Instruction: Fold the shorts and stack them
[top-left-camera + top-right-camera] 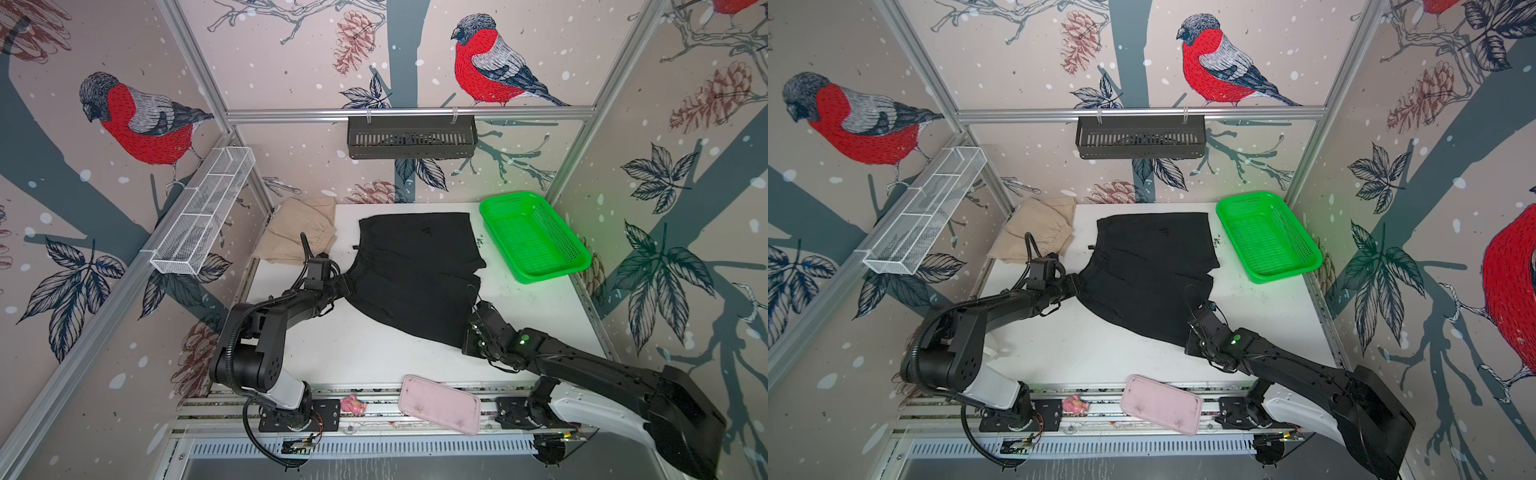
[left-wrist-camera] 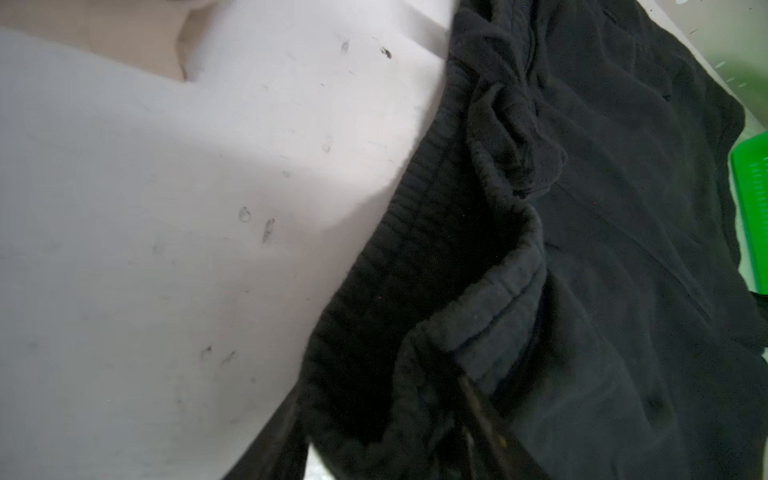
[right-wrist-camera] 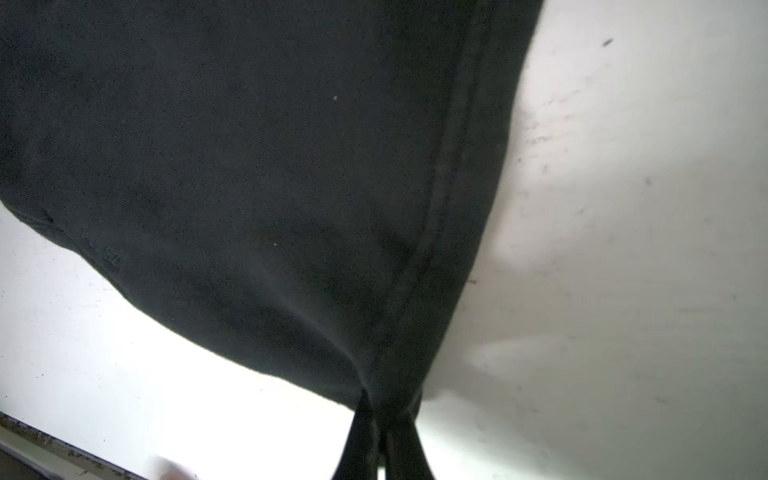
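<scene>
We find the black cloth shorts (image 1: 415,266) mid-table on the white flat tabletop (image 1: 374,353). The beige gathered cloth shorts (image 1: 299,232) lie behind-left in the corner, the green plastic mesh basket (image 1: 557,272) behind-right, and the pink flat rectangular tray (image 1: 438,405) in front.

Bright even light, soft shadows, wrist views slightly blurred

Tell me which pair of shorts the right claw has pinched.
The black shorts, spread out in the middle; the right claw is shut on their near corner. The beige shorts lie bunched at the far left, free of it.
</scene>
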Controlling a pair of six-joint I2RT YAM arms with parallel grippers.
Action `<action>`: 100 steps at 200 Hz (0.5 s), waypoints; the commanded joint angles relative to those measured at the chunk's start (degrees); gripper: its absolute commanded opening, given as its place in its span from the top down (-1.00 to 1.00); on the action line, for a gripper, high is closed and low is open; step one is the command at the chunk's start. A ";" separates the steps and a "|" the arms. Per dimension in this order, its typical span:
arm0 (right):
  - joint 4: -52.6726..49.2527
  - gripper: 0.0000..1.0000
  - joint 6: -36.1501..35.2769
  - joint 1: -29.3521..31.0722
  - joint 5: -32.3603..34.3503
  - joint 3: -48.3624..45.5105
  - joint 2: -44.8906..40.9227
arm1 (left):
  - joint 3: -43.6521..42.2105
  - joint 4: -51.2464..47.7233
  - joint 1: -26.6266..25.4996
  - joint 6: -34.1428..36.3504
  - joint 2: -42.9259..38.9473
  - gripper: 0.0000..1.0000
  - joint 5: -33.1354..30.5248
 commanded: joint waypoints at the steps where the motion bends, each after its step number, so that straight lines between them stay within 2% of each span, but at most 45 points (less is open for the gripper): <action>1: -0.15 0.97 -0.51 -0.08 1.31 -0.03 -0.11 | 0.64 -1.86 0.06 1.35 -1.74 -0.38 -5.47; 27: 0.42 0.97 -0.82 -0.11 1.14 0.06 -0.22 | 0.26 -1.54 0.06 1.41 -1.58 -0.57 -6.54; 65: 0.82 0.97 -1.58 -0.46 1.49 0.33 -0.23 | 1.53 0.97 0.06 2.46 3.07 -0.57 -3.45; 86: 0.69 0.97 -1.73 -0.49 2.05 0.41 -0.30 | 2.10 1.49 0.06 2.65 4.41 -0.34 -2.28; 100: 0.37 0.98 -2.04 -0.58 2.66 0.79 -0.71 | 2.21 1.27 0.06 2.97 4.19 -0.04 -1.94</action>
